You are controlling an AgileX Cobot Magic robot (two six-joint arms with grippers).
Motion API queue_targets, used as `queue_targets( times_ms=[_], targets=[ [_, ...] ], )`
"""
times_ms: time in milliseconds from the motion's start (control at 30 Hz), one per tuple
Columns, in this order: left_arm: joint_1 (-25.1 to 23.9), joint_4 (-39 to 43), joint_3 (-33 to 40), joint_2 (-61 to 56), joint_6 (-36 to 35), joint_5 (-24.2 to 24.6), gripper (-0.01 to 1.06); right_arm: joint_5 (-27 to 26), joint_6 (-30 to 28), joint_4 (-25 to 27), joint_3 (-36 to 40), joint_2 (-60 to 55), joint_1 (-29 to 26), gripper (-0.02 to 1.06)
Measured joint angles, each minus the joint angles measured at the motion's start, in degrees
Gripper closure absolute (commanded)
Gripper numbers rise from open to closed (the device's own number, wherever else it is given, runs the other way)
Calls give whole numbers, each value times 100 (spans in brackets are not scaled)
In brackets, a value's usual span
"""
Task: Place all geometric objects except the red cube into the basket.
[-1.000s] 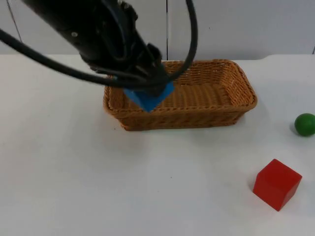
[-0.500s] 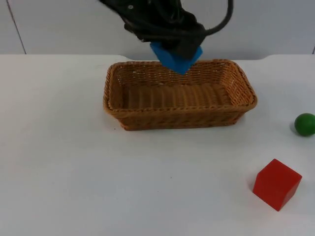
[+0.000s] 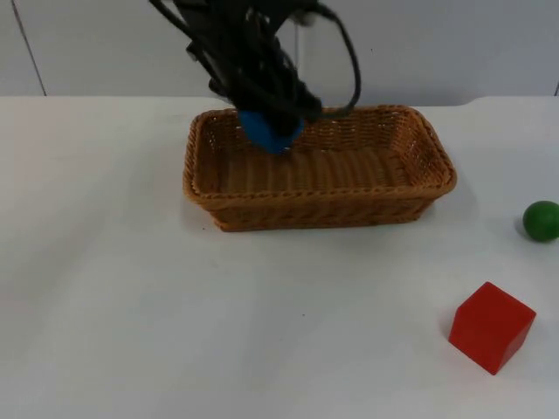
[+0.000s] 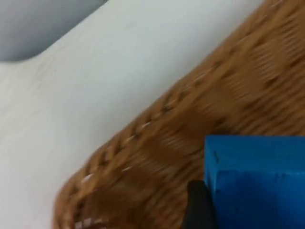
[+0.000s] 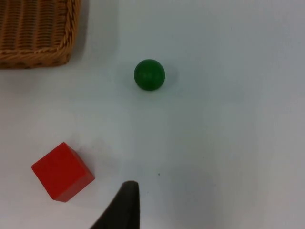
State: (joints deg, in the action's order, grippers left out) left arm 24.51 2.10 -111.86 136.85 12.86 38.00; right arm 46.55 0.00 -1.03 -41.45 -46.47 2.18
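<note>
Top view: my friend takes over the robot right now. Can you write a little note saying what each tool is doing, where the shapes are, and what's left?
Left tool: shut on the blue block, low over the back left part of the wicker basket; block not released.
Right tool: arm waits above the table by the loose shapes; it is open and empty.
Green ball: on the table, right of the basket.
Red cube: on the table, nearer the front; it stays out.
Done: nothing lies loose in the basket.
Left: drop the blue block in, then fetch the green ball.
</note>
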Motion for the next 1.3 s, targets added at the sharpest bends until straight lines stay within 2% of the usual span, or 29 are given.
queue_targets(
  times_ms=[100, 300, 333, 400, 433, 467, 533, 567, 600, 633, 667, 733, 800, 967, 1100, 1300],
  targets=[
    [-4, 395, -79, 227, -167, 90, 105, 0, 0, 0, 0, 0, 0, -1],
    [-4, 478, -111, 346, -202, 194, 105, 0, 0, 0, 0, 0, 0, -1],
    [-4, 478, -111, 349, -202, 193, 101, 0, 0, 0, 0, 0, 0, -1],
    [-4, 478, -111, 351, -175, 206, 83, 0, 0, 0, 0, 0, 0, -1],
    [-4, 465, -111, 351, -159, 218, 83, 0, 0, 0, 0, 0, 0, -1],
    [-4, 437, -111, 351, -145, 229, 71, 0, 0, 0, 0, 0, 0, -1],
    [-4, 358, -119, 351, -135, 313, 36, 0, 0, 0, 0, 0, 0, -1],
    [-4, 358, -119, 351, -135, 313, 21, 0, 0, 0, 0, 0, 0, -1],
    [-4, 260, -178, 351, -133, 467, 21, 0, 0, 0, 0, 0, 0, -1],
    [-4, 196, -243, 351, -121, 594, 5, 0, 0, 0, 0, 0, 0, -1],
    [-4, 87, -341, 351, -95, 780, 0, 0, 0, 0, 0, 0, 0, -1],
    [-4, -210, -563, 339, 54, 1152, 0, 0, 0, 0, 0, 0, 0, -1],
    [-4, -284, -626, 327, 101, 1260, 0, 0, 0, 0, 0, 0, 0, -1],
    [-4, -1357, -998, -213, 401, 2156, 0, 0, 0, 0, 0, 0, 0, -1],
    [-4, -1602, -1040, -750, 445, 2505, 0, -6, 0, 0, 0, 0, 0, -1],
    [-4, -1512, -1049, -1359, 372, 3089, 0, -46, 0, 0, 0, 0, 0, -1]
  ],
)
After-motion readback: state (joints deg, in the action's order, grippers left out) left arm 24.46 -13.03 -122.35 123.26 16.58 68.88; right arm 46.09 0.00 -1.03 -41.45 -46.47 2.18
